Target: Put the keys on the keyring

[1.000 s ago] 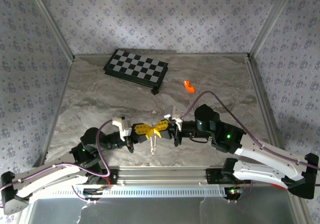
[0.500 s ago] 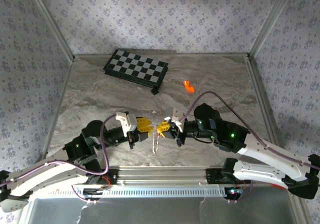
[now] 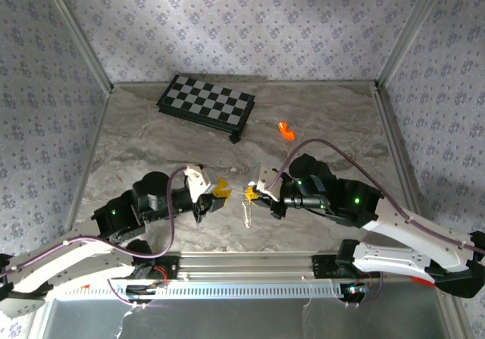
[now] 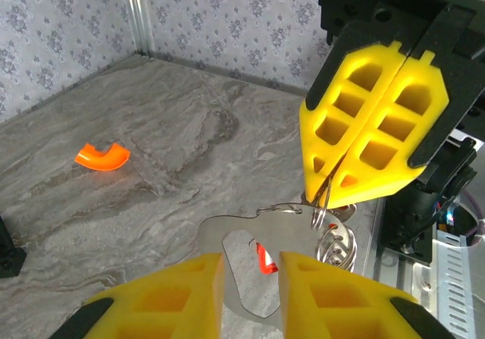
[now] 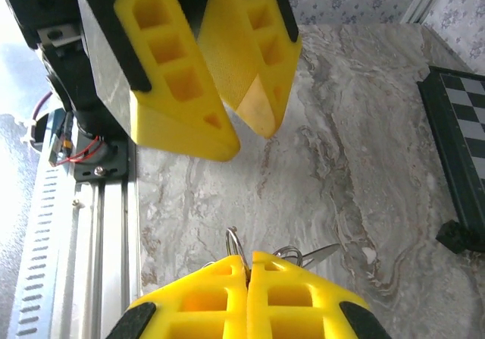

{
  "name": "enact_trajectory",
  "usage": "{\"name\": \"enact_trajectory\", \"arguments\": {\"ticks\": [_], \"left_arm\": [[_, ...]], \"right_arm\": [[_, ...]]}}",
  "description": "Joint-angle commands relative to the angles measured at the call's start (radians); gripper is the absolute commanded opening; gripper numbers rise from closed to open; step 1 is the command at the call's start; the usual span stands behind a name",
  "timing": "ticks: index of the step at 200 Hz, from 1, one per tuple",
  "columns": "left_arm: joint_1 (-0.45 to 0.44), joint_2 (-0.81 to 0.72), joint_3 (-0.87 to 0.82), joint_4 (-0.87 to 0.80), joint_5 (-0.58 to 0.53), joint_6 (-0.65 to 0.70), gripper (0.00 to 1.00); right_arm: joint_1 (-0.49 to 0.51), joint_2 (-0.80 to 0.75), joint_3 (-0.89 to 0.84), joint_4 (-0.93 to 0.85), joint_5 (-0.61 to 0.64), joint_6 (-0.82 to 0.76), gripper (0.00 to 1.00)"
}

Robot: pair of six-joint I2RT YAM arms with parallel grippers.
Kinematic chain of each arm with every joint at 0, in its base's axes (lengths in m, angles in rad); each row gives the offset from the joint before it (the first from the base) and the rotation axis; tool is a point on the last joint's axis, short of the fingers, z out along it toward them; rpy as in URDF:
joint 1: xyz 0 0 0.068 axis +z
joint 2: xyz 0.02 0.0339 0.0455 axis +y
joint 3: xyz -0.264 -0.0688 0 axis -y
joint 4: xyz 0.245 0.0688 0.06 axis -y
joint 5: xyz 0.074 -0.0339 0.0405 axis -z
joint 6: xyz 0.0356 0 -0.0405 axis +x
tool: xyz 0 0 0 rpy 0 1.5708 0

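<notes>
– Holding the small silver metal keyring (image 4: 321, 216) is the right end effector (image 4: 333, 196), pinched shut on its loop; the chain dangles toward the grey marbled surface (image 3: 136, 142).
– And the left end effector (image 4: 250, 278)?
– Narrowly parted, tips facing the ring from just left. A tiny red plastic-headed key (image 4: 263, 258) shows beyond its gap, below the loop; whether it is threaded, I can't tell.

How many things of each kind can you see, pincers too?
left pincer, right pincer: 2
chequered board: 1
orange piece: 1
keyring: 1
red key in sight: 1
Total: 6
</notes>
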State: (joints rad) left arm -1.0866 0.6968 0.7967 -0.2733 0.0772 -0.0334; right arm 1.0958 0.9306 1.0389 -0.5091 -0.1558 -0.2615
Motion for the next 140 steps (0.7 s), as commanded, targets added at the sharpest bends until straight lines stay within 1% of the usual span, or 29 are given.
{"name": "enact_trajectory", "arguments": {"ticks": [1,48,95,140], "left_arm": [[0.001,0.022,0.07,-0.048,0.005,0.019,0.24],[0.001,0.063,0.081,-0.026,0.057,0.031,0.25],[-0.001,0.095,0.081,-0.002,0.15,0.033,0.25],[-0.002,0.106,0.067,0.04,0.171,0.017,0.25]], "right_arm": [[0.008,-0.003,0.033,-0.006,0.025,-0.057,0.0],[0.007,0.001,0.033,0.012,0.024,-0.077,0.0],[0.006,0.008,0.041,0.007,0.051,-0.081,0.0],[0.01,0.013,0.046,0.017,0.057,-0.079,0.0]]}}
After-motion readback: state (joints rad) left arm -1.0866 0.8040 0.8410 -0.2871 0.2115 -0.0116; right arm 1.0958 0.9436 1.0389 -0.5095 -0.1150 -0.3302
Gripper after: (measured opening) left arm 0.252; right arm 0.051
